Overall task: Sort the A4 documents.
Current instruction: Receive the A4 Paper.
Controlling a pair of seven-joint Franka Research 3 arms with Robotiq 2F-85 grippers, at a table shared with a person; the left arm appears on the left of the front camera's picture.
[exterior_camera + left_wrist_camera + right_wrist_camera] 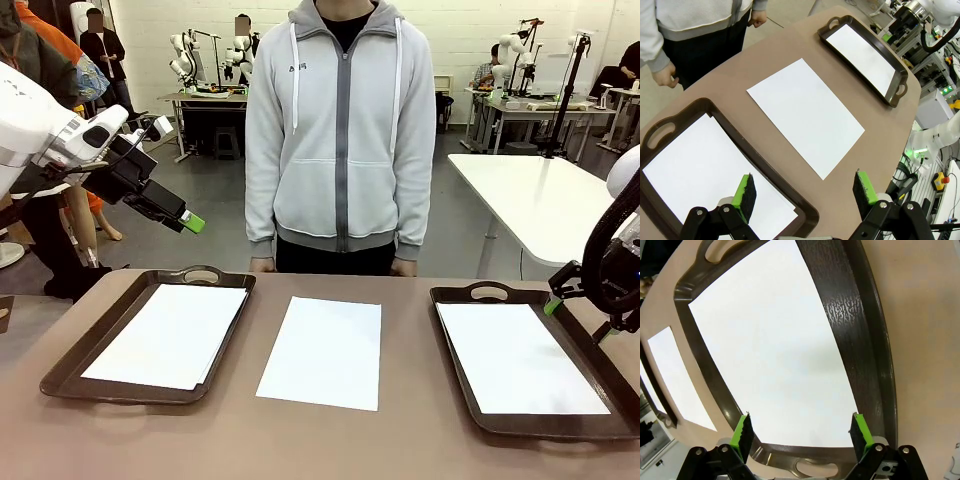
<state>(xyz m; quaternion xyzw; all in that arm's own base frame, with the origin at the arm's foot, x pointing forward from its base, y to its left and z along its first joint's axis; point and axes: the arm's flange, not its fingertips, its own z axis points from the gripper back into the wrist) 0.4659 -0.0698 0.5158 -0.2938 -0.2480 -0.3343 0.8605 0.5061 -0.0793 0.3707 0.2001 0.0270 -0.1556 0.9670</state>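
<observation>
1. My left gripper hangs high in the air off the table's left side, tilted down towards it. The jaws are spread wide and there is nothing between them.
2. Down my left wrist I see the two green pads standing well apart. One is over the near corner of the left tray, the other over bare tabletop.
3. The left sheets lie flat inside that tray. There is more than one, because a second edge peeks out slightly askew.
4. The middle sheet lies flat on the bare table between the two trays and touches neither.
5. My right gripper sits low over one end of the right tray, with that end's handle just below my fingertips. From the front it is at the tray's far right corner.
6. Its jaws gape fully too, one green pad on each side of the view, gripping nothing.
7. The right sheet lies flat inside the right tray, square to its walls, with dark rim showing all round it.
8. A person in a grey zip hoodie stands at the far edge. Their hands hang by the table's rim, on none of the paper.
</observation>
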